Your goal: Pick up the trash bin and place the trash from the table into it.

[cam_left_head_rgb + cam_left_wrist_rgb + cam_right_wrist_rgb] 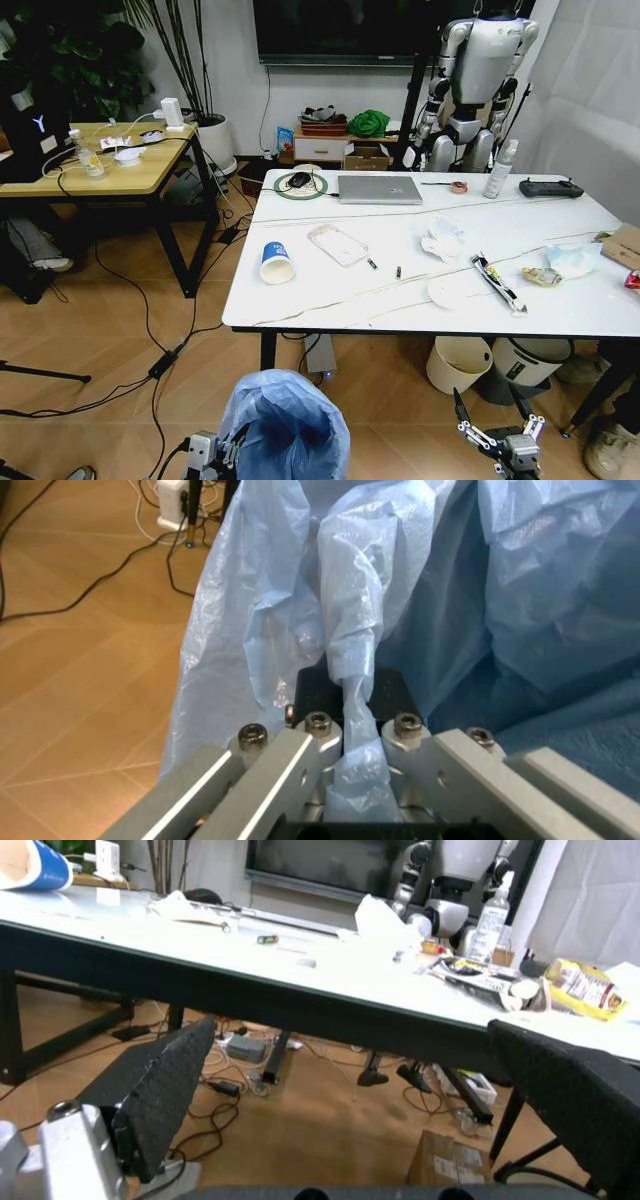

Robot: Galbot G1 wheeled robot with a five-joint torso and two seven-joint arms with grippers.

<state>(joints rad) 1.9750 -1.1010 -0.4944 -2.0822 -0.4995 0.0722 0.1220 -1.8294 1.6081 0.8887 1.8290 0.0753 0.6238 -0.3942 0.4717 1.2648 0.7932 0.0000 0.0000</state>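
The trash bin, lined with a crinkly pale-blue bag, hangs low in front of the table. My left gripper is shut on a fold of the bag. Trash lies across the white marble-look top: a tipped paper cup with blue print, a clear plastic pack, crumpled tissues, a printed wrapper, a blue-white tissue. My right gripper hangs open below the table's front edge, its black pads wide apart.
A silver laptop, a black remote controller, a spray bottle and a tape roll sit at the table's far side. A cream bin and a grey-and-white bin stand beneath. A wooden table and floor cables are at left.
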